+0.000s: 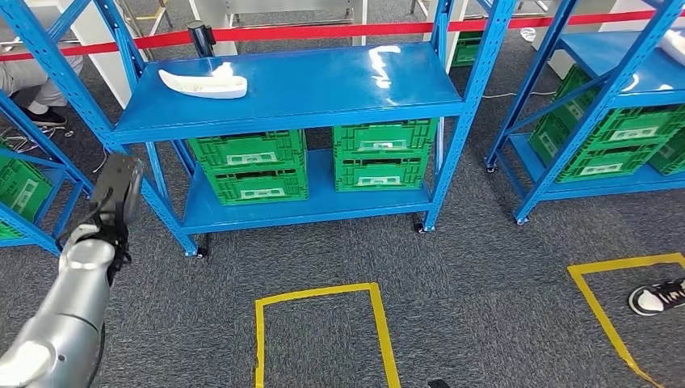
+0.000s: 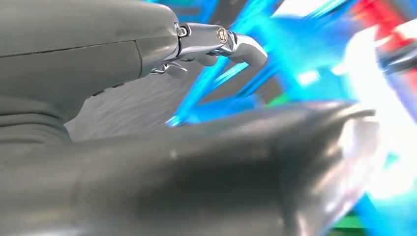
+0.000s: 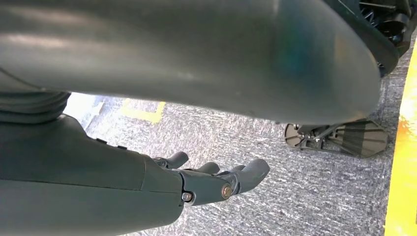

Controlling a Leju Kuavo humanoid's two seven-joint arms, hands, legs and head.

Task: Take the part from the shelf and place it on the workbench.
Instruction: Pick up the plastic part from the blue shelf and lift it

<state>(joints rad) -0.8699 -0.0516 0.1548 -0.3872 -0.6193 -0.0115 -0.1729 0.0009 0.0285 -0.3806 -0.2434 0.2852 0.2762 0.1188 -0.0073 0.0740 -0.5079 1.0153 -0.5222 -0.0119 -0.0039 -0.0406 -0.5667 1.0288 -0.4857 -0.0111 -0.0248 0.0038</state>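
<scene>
The white, curved part (image 1: 203, 82) lies on the left side of the blue shelf's upper board (image 1: 323, 93). My left hand (image 1: 117, 190) is raised at the left, in front of the shelf's left post, below the part and well short of it. In the left wrist view its fingers (image 2: 231, 42) are stretched away from the thumb with nothing between them. My right hand (image 3: 147, 189) hangs over the grey carpet, its fingers (image 3: 246, 174) loosely spread and empty.
Green crates (image 1: 250, 166) fill the shelf's lower board. Another blue shelf (image 1: 614, 81) with crates stands to the right, a third (image 1: 20, 190) at the left. Yellow tape squares (image 1: 323, 295) mark the carpet. A person's shoe (image 1: 658, 297) is at the right, and red barrier tape (image 1: 323, 32) runs behind the shelves.
</scene>
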